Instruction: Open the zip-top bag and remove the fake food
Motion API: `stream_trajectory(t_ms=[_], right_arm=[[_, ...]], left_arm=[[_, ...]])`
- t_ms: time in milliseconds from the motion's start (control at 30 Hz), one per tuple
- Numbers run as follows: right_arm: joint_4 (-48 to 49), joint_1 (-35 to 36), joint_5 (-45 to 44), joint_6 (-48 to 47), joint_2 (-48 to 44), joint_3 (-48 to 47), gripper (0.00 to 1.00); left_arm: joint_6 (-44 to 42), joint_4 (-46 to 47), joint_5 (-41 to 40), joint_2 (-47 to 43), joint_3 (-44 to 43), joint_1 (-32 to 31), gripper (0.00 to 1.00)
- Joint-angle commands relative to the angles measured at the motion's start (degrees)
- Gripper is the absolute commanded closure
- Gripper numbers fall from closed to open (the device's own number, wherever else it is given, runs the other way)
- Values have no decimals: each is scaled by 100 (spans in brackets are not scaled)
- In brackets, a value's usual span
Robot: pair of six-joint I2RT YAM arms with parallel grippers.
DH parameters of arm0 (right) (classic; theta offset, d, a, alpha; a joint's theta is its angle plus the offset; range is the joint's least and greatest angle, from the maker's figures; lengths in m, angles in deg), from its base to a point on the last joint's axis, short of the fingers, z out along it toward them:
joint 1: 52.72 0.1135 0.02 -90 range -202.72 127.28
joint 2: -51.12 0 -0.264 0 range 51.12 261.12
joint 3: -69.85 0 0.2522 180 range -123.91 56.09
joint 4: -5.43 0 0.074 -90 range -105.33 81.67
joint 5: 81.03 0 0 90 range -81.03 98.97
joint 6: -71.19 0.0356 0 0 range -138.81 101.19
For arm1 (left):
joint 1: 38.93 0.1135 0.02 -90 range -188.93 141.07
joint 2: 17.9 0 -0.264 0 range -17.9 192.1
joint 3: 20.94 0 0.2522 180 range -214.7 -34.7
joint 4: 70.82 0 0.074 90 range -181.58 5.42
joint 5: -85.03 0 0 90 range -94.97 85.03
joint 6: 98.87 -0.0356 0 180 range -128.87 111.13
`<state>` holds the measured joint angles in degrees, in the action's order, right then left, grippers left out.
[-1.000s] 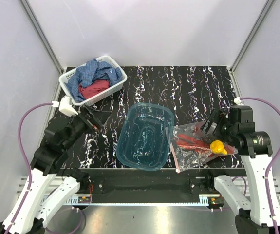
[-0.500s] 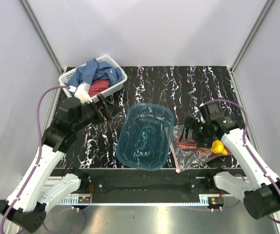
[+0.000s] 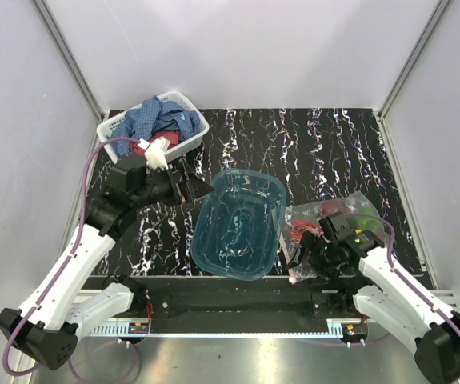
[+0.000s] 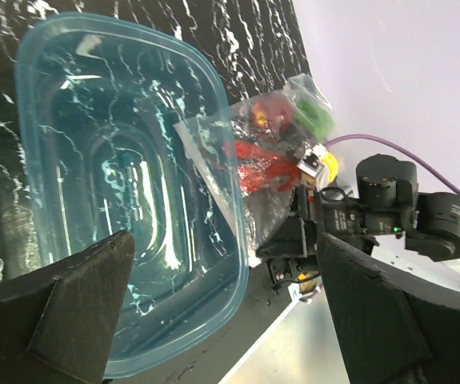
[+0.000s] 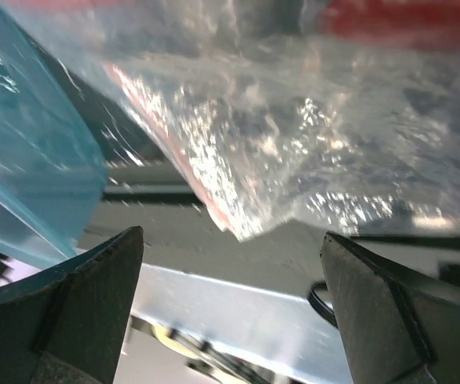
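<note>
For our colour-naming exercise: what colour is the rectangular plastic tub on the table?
The tub is translucent teal, clearest in the top external view.

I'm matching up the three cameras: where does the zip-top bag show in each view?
Top external: the zip-top bag is at lower right, just right of the teal tub.
Left wrist: the bag is at centre right, beside the tub.
Right wrist: the bag fills the upper middle and right, close up.
Shared landmark: the teal tub, left of the bag in every view.
</note>
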<state>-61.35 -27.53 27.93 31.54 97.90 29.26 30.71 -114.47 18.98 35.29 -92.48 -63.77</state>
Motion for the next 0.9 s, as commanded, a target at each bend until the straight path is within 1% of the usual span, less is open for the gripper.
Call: stream_trajectory(t_ms=[0,133,167,300,400,433,500,533,633,667,700,867], right_arm=[[870,39,-419,1046,-485,388,0],[1389,39,-621,2011,-670,1072,0],[1625,39,-648,2101,-775,1153,0],[1839,39,-1130,1988,-1013,1145,0],[1926,39,-1202,1961,-1075,1118,2],[1979,39,-1210,1970,-1101,1136,7],[1962,39,-1254,1961,-1241,1118,12],[1962,39,-1263,1979,-1433,1084,18],[1918,39,-1316,2163,-1829,1013,30],[1892,30,-1307,2181,-1909,987,39],[1848,39,-1307,2207,-1971,891,42],[1356,39,-1368,2138,-2182,425,45]], left_arm=[[296,431,417,-159,232,-47,1],[384,431,427,-326,276,-109,2],[454,431,409,-414,285,-109,2],[578,440,392,-564,355,-135,2],[683,440,331,-704,390,-161,2],[692,431,339,-731,416,-179,2],[736,440,330,-757,425,-205,3],[745,449,339,-766,417,-232,3],[754,440,322,-731,408,-319,4],[762,458,321,-679,408,-346,4],[771,475,313,-652,416,-381,4],[798,730,251,-267,338,-793,4]])
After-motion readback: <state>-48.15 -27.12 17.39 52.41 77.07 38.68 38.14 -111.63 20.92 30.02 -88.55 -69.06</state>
